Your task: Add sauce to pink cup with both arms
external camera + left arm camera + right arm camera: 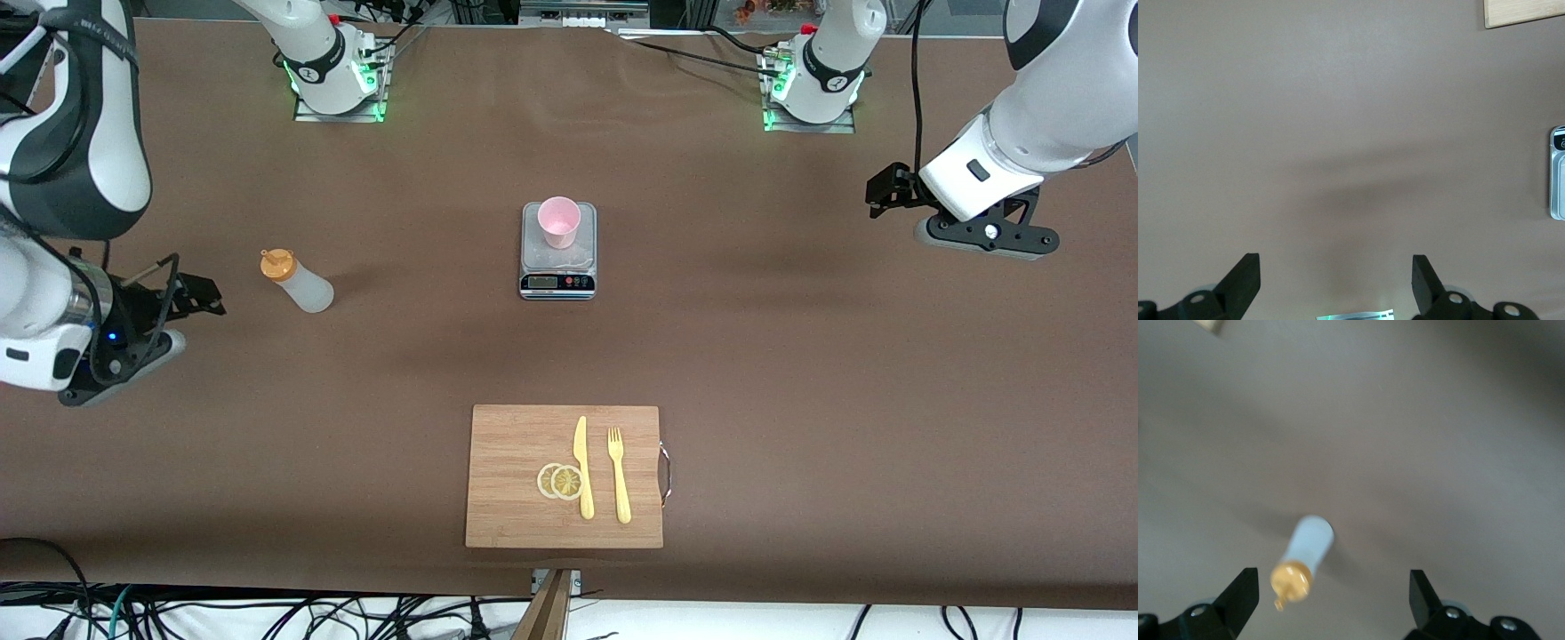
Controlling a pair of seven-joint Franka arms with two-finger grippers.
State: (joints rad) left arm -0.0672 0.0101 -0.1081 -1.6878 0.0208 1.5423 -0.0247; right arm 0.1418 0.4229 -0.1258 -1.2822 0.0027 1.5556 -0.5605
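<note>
Sauce bottle (300,283): whitish squeeze bottle with an orange cap, standing on the brown table (800,356) toward the right arm's end, apart from everything else. In the right wrist view it shows as a pale tube (1305,550) with its orange cap toward the camera, between the two finger silhouettes and untouched.

Pink cup (559,221): small pale-pink tumbler, upright, mouth up, standing on a kitchen scale (557,267) at the middle of the table. The cup sits on the half of the plate away from the scale's display.

Kitchen scale: silver plate, dark display strip facing the front camera. One edge of it (1557,173) shows in the left wrist view.

Right gripper (191,298): black, fingers spread wide, holding nothing, hovering high over the table at the right arm's end, just beside the bottle. Fingertips (1245,593) frame the bottle in its wrist view.

Left gripper (885,191): black, fingers spread wide, empty, hanging over bare table at the left arm's end, well apart from the cup. Its fingertips (1248,273) show only brown cloth between them.

Cutting board (498,444): pale wood, at the table's edge nearest the front camera, nearer to that camera than the scale. A corner (1521,10) shows in the left wrist view.

On the board: a yellow knife (582,467), a yellow fork (618,476) beside it, and two lemon slices (560,481) overlapping, touching the knife.
</note>
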